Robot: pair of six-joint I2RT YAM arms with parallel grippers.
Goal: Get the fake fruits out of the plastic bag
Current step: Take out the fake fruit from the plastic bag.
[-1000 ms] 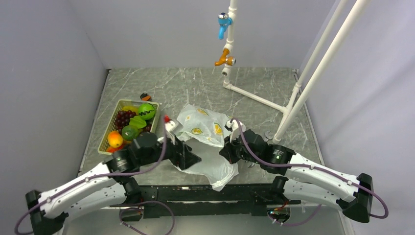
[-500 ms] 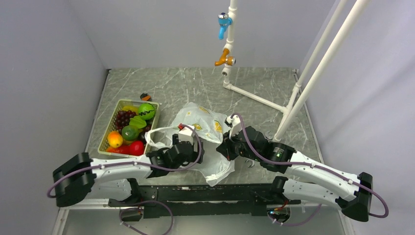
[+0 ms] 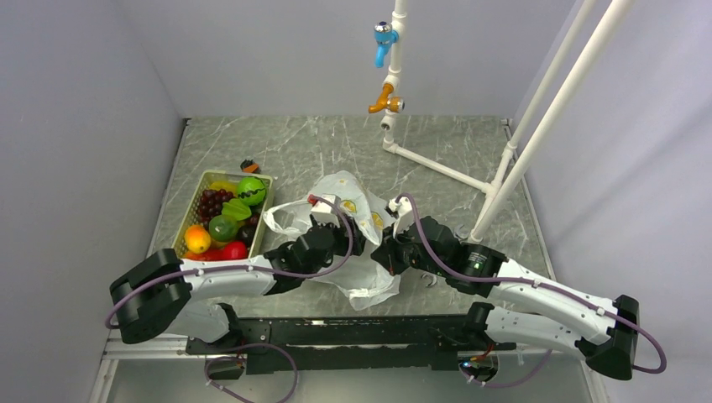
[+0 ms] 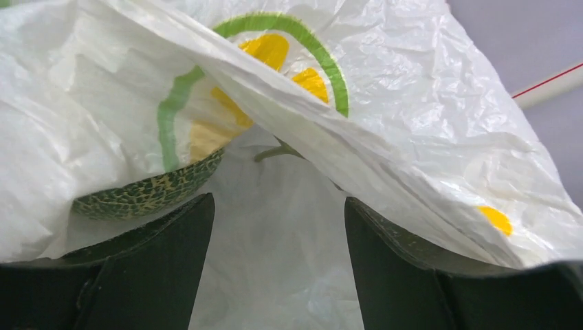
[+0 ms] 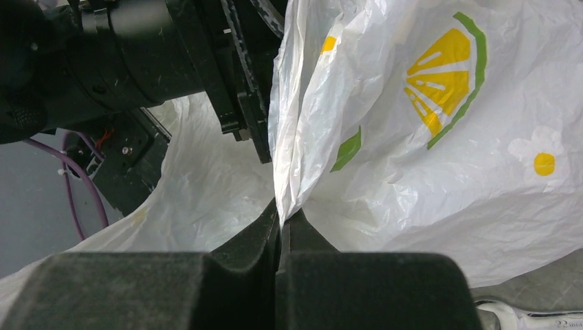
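Top view: bright, flat diffuse light, grey walls (image 3: 84, 126) evenly lit, only faint soft shadows on the table (image 3: 294, 143), sharp edge to edge, small highlights on the fruits (image 3: 250, 190). Left wrist: plastic bag (image 4: 412, 117) glows, backlit through the film, whites near clipping top left; melon (image 4: 148, 196) skin crisp; left gripper (image 4: 277, 203) fingers (image 4: 158, 275) dark, little detail. Right wrist: bag well lit, print sharp; right gripper (image 5: 280, 221) fingers (image 5: 206, 282) soft, probably too close to focus; left background dim

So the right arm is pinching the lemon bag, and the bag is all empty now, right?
Not empty. The right end effector does pinch the plastic bag, but the left wrist view shows a green netted melon inside it.
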